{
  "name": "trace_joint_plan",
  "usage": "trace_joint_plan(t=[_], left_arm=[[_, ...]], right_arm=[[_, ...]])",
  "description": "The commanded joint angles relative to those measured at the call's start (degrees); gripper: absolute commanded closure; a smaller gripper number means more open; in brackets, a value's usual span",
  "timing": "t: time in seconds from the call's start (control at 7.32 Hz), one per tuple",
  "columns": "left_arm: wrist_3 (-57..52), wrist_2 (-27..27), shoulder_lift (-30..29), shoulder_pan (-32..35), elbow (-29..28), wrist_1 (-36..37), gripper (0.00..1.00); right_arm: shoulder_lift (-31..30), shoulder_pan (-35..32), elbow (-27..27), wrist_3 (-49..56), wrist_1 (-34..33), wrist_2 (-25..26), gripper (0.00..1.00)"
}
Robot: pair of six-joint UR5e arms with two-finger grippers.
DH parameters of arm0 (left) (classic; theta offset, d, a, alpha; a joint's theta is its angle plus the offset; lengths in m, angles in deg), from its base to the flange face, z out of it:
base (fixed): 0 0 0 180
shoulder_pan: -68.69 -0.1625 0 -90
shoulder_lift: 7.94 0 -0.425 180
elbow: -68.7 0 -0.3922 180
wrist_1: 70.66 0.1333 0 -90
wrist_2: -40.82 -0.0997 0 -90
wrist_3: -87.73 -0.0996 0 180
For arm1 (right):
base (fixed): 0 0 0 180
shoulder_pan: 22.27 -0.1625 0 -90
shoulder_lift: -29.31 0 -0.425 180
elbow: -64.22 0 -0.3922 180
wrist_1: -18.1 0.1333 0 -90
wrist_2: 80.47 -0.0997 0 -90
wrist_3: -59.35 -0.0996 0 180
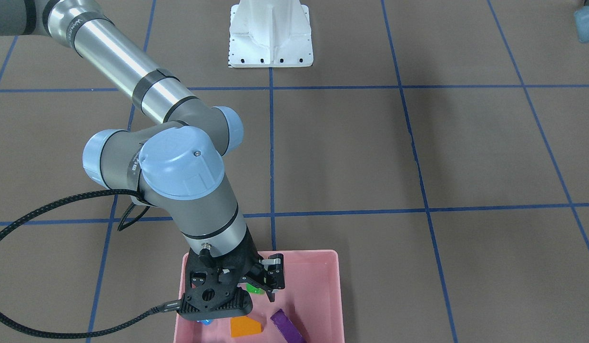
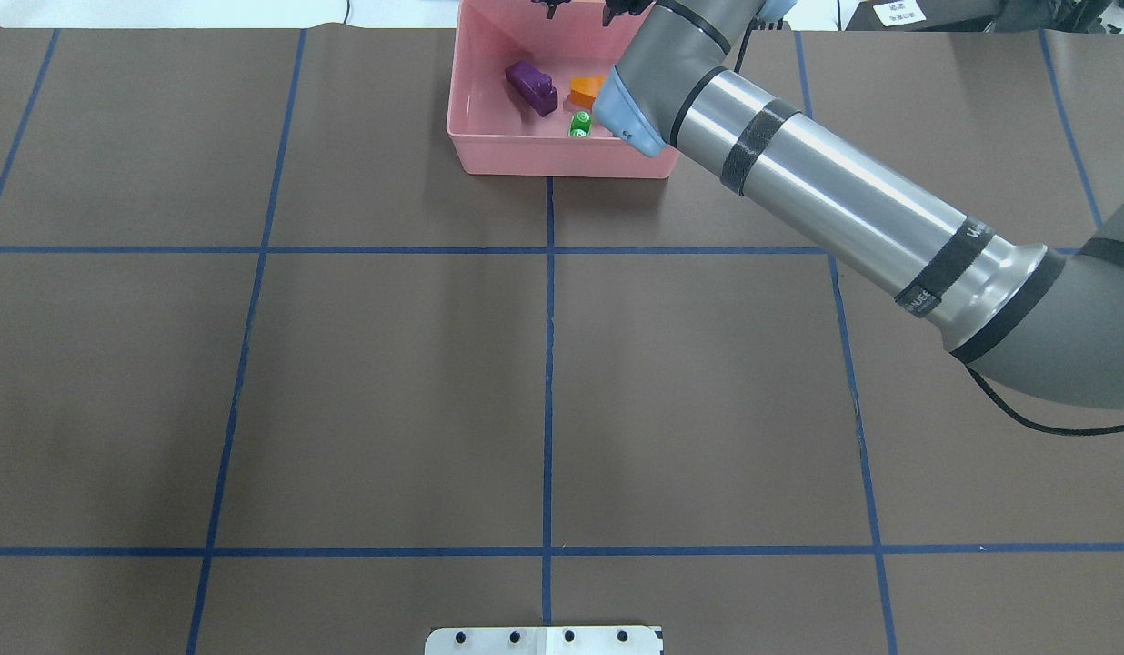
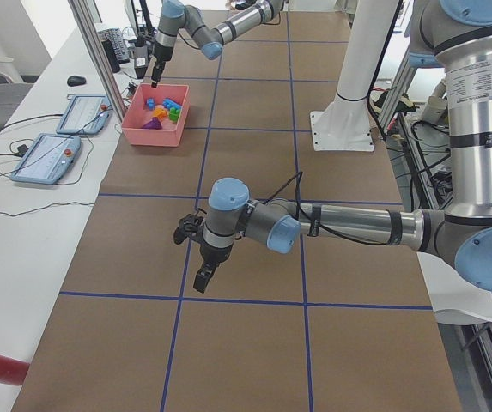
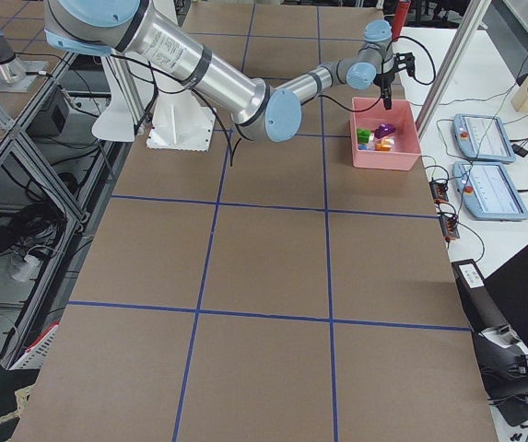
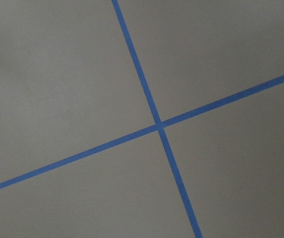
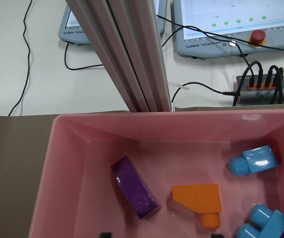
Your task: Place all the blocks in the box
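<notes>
Pretty much done we'd say: all glossy studded toy blocks [image 6: 134, 187] lie in the shallow pink plastic box [image 6: 65, 163], right gripper [image 6: 160, 234] fingers spread empty, left gripper [image 3: 192, 256] empty too, fingers spread or not we can't tell

Glossy plastic blocks [image 6: 134, 187], glossy box [image 6: 67, 163], matt table [image 2: 389, 391].

A robotics lab — teach pendants [image 6: 221, 27], aluminium framing [image 6: 127, 54], a blue-taped grid tabletop [image 2: 389, 391].
</notes>
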Motion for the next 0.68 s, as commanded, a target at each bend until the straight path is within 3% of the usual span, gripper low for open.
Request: trace_joint_plan(t=[0.0,0.14,0.27,0.41,0.55], left_arm=[[-0.03,0.11,0.19,0.09,-0.82,-0.11,0.00],[-0.03,0.11,0.19,0.09,-1.61,-0.02,0.00],[-0.03,0.11,-0.07,0.01,-1.61,0.07,0.00],[-0.12,0.20,-0.07,0.00,-1.53,0.94,0.00],[-0.20,1.94,-0.77,0.00,-1.44,5.65,0.00]], right_arm=[[-0.32,-3.65,-9.00,21.06,-19.91,-0.41,0.00],[-3.37,-7.41,-16.63,27.69,-30.74,-3.45,0.00],[-9.58,-13.37,-23.41,32.63,-35.54,-10.71,0.00],[-18.08,-18.91,-28.70,37.29,-35.68,-20.44,0.00],[-25.82,-23.14,-32.66,40.56,-35.42,-24.97,0.00]])
